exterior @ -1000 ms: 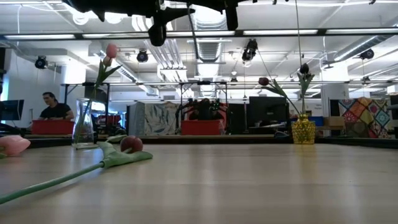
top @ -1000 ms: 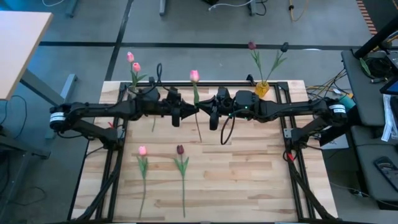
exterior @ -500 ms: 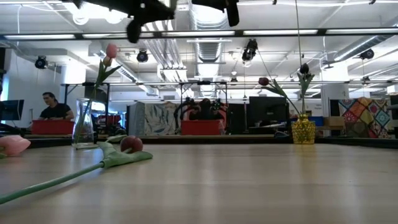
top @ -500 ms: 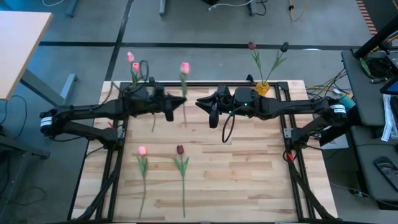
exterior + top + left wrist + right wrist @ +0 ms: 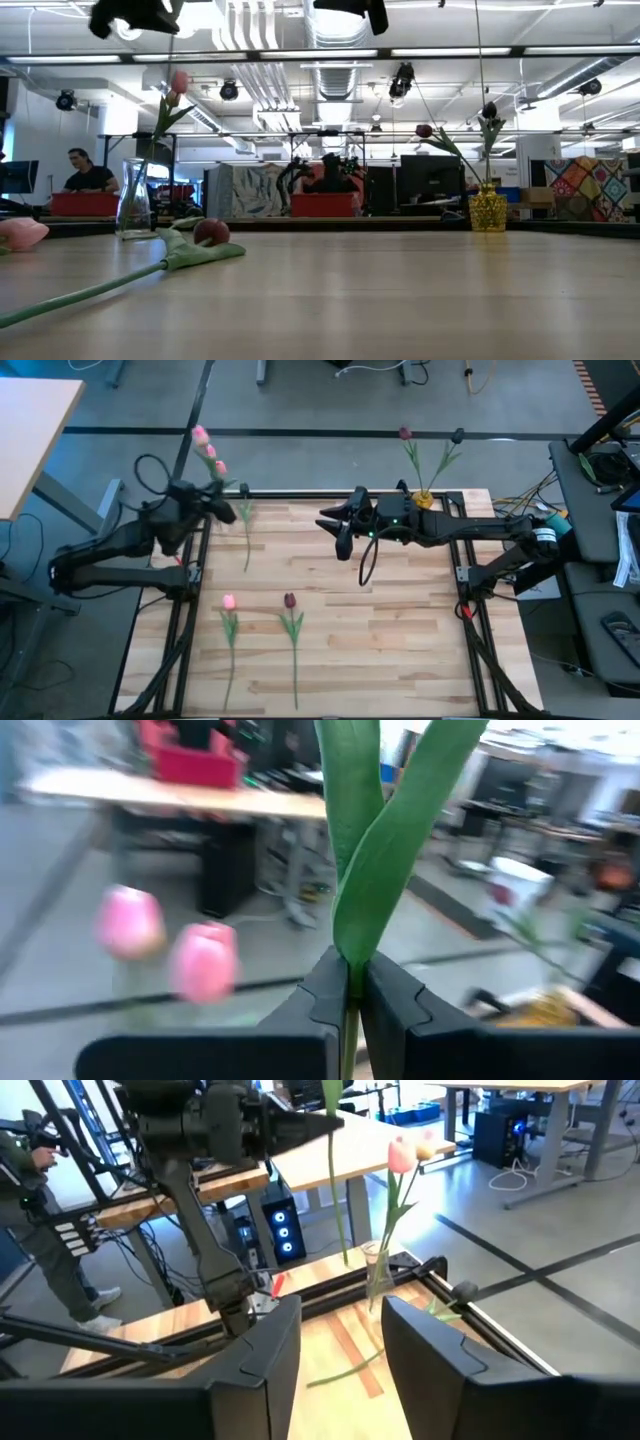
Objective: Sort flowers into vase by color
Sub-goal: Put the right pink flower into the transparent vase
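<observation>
My left gripper point(image 5: 228, 510) is over the table's far left corner, shut on a pink tulip point(image 5: 199, 433) that stands upright next to the clear vase point(image 5: 135, 200). That vase holds two pink tulips point(image 5: 214, 458). My right gripper point(image 5: 335, 532) hovers open over the far middle of the table with nothing between its fingers point(image 5: 250, 1350). The yellow vase point(image 5: 422, 503) at the far right holds one maroon tulip and one black one. A pink tulip point(image 5: 229, 601) and a maroon one point(image 5: 289, 600) lie flat on the near part of the table. My left gripper pinches the tulip's thin stem just below its leaves point(image 5: 350, 1005) between its two fingers. The fingers are level and lie across the stem. The tulip is lifted clear of the table, its leaves point(image 5: 375, 850) and head above the fingers and its lower stem point(image 5: 340, 1220) hanging below.
Another green stem point(image 5: 246, 545) lies on the table near the clear vase; I cannot see its head. Black frame rails point(image 5: 180, 620) run along the table's left and right edges. In the room beyond the table a person point(image 5: 85, 172) sits at a desk.
The pink tulip has passed from my right gripper to my left one. My right gripper has opened and let go of it, staying near the far middle. My left gripper has carried the tulip, upright and clear of the table, toward the left edge, up beside the clear vase.
</observation>
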You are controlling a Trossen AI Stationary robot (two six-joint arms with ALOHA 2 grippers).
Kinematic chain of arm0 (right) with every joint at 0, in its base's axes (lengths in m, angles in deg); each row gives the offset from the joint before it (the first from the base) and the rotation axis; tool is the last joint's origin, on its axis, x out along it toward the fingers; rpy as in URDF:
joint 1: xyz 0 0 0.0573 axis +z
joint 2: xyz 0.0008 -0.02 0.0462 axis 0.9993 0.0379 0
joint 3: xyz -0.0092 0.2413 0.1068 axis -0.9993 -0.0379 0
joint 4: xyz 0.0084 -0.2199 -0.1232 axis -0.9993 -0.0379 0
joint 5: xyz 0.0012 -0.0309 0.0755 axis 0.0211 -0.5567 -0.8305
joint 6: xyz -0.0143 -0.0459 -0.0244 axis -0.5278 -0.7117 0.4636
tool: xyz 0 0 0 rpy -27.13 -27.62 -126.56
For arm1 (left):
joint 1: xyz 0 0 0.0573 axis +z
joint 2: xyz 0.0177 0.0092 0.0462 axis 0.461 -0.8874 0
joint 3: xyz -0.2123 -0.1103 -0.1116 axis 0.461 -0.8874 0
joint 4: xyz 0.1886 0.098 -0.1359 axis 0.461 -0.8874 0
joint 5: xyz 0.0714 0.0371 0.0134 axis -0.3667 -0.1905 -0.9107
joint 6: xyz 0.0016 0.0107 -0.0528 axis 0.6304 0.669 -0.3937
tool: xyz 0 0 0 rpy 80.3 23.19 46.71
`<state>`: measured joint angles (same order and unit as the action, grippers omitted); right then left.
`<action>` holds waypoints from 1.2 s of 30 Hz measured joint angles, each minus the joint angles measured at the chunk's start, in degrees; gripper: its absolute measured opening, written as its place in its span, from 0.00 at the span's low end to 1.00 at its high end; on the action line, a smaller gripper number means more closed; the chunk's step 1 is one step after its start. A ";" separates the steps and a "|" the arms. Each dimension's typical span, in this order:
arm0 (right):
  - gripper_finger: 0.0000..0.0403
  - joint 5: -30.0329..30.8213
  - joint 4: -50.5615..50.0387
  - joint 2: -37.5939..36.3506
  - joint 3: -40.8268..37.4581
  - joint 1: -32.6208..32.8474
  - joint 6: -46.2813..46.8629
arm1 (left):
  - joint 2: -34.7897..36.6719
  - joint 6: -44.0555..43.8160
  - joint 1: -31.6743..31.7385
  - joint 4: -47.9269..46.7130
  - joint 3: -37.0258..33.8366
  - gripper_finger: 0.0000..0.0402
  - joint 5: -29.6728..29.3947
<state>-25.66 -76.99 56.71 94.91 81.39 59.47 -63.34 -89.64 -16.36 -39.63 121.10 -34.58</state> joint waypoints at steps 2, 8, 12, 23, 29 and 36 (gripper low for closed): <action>0.30 0.08 -0.13 0.00 -0.02 0.00 -0.01 | 1.54 2.31 0.00 -0.57 0.00 0.00 -3.75; 0.24 1.20 -0.05 0.02 -0.02 -0.15 -0.07 | 4.90 4.76 1.05 -2.77 -1.39 0.00 -9.38; 0.21 1.22 -0.05 0.02 -0.02 -0.24 -0.81 | 7.34 4.47 3.76 -3.19 -4.82 0.00 -9.38; 0.20 1.18 0.16 0.04 -0.04 -0.24 -1.53 | 13.80 13.31 15.38 12.89 -15.18 0.00 2.28; 0.18 1.18 0.19 0.07 -0.07 -0.24 -1.49 | 15.86 13.72 23.52 15.44 -18.05 0.00 10.46; 0.18 1.18 0.19 0.07 -0.07 -0.24 -1.45 | 15.32 13.23 33.24 20.94 -21.63 0.00 20.89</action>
<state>-24.48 -76.80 56.78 94.84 81.15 58.03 -48.02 -76.41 16.88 -18.69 99.47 -13.69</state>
